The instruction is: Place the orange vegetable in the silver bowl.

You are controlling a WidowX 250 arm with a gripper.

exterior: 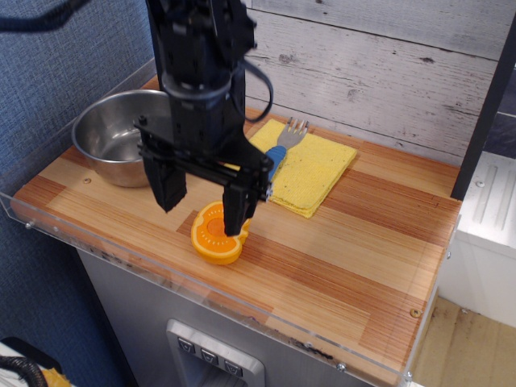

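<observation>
The orange vegetable point(213, 236) is a small orange half-slice with a dotted cut face, lying on the wooden counter near the front edge. The silver bowl point(111, 139) stands at the back left, partly hidden by the arm. My black gripper point(203, 205) is open and hangs low over the slice. Its right finger point(235, 211) overlaps the slice's right part; its left finger point(168, 190) is to the left of the slice. The gripper holds nothing.
A yellow folded cloth point(314, 173) lies at the back middle with a blue-handled fork point(287, 139) on it. A clear plastic lip point(161, 270) runs along the counter's front edge. A plank wall and a black post stand behind.
</observation>
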